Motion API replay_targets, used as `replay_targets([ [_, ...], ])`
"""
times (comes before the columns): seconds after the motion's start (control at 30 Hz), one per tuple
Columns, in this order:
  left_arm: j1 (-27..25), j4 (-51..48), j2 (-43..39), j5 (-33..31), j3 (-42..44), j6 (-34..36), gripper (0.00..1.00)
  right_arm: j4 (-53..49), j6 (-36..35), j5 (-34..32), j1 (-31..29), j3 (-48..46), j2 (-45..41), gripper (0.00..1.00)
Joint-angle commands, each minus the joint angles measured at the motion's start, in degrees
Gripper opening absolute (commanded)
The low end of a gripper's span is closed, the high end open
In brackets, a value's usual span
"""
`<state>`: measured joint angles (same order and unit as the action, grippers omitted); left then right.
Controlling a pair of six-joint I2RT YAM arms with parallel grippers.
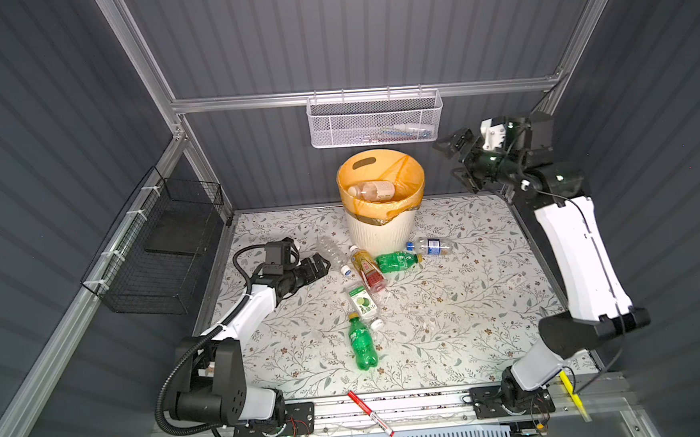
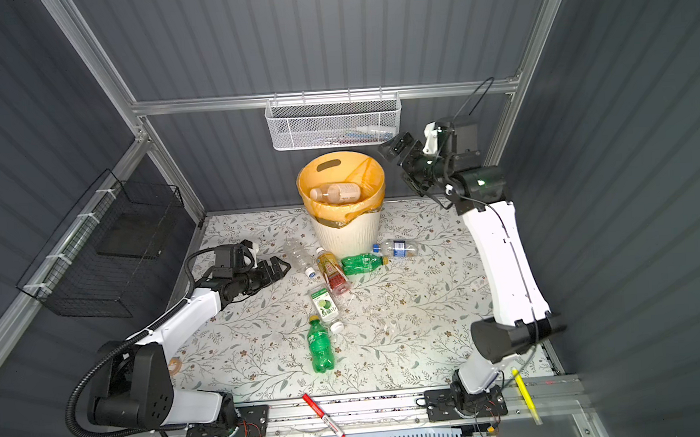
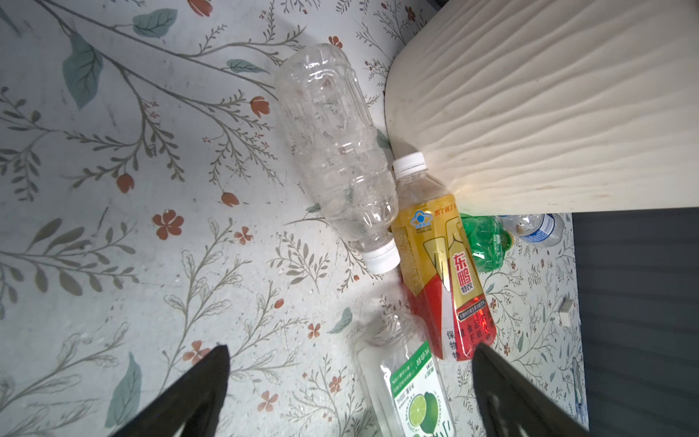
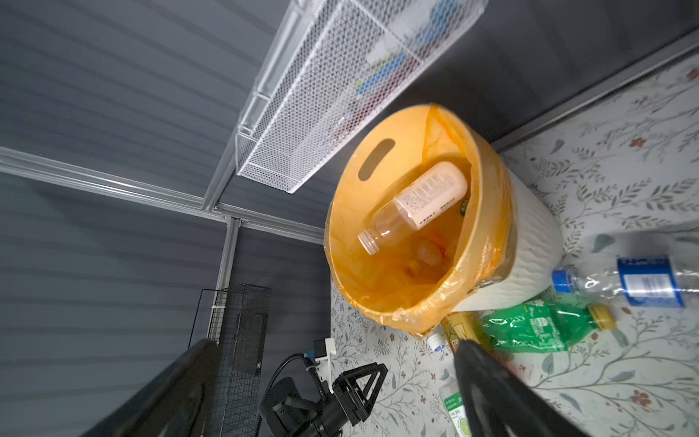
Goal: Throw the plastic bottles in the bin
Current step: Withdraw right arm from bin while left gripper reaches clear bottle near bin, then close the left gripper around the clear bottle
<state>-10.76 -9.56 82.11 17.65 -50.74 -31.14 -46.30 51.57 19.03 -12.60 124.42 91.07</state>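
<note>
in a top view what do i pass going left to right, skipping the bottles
black wire basket → left gripper → bin → right gripper → yellow marker

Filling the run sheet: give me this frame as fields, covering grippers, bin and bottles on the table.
left gripper: open, empty, low beside the clear bottle
right gripper: open, empty, raised beside the bin
bin: upright, orange liner, one capped bottle visible inside
bottles on table: six visible, all lying down, four by the bin's base
red marker: front edge, untouched
</note>
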Motion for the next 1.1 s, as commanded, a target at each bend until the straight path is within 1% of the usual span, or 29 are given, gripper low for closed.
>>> replay_targets([
  [0.0,0.0,1.5,2.9,-0.1,-2.6,-2.9,1.0,3.1,-5.7,-4.8,0.9,-3.9,-4.9,0.99],
  [0.1,-1.4,1.3,6.4,-2.1,-5.1,-5.6,1.0,1.8,-9.1,-9.9,1.3,-14.3,-10.8,0.99],
  [0.17,-2.3,0.9,8.7,-3.9,-6.8,-8.6,1.0,1.9,-9.5,-12.0,2.4,-23.3,-14.7,0.99],
  [0.23,-3.2,-0.6,11.2,-5.6,-9.2,-10.6,1.0,4.0,-8.4,-11.4,4.2,-33.1,-18.7,0.99],
  [0.3,-4.1,-2.7,14.0,-7.2,-12.4,-11.8,1.0,6.9,-6.3,-9.2,6.7,-42.4,-22.4,0.99],
  [0.4,-4.6,-5.1,17.8,-8.7,-17.1,-12.3,1.0,9.7,-4.5,-8.6,8.2,-52.0,-26.5,0.99],
  [0.43,-4.7,-5.9,19.1,-9.0,-18.6,-11.8,0.99,10.3,-4.0,-8.4,8.2,-54.4,-26.6,0.99],
  [0.47,-4.7,-7.2,20.8,-9.3,-20.8,-11.2,1.0,10.8,-3.6,-7.9,8.2,-56.9,-29.1,0.99],
  [0.5,-4.7,-8.4,22.6,-9.8,-22.7,-10.8,1.0,11.3,-3.2,-7.6,8.2,-59.8,-30.0,0.99],
  [0.63,-4.7,-10.7,28.0,-9.8,-27.4,-10.8,0.99,11.6,-3.1,-6.3,8.9,-67.9,-31.7,0.99],
  [0.8,-4.8,-12.3,31.8,-11.5,-29.6,-10.6,0.97,13.5,-3.3,-4.6,11.3,-75.3,-33.7,0.99],
  [0.87,-5.1,-13.2,33.5,-11.8,-32.6,-10.0,0.94,14.6,-3.3,-3.5,12.1,-76.8,-33.5,0.99],
  [1.07,-5.8,-13.4,34.9,-12.8,-33.1,-10.0,0.85,17.5,-2.5,-1.5,12.8,-78.6,-32.3,0.99],
])
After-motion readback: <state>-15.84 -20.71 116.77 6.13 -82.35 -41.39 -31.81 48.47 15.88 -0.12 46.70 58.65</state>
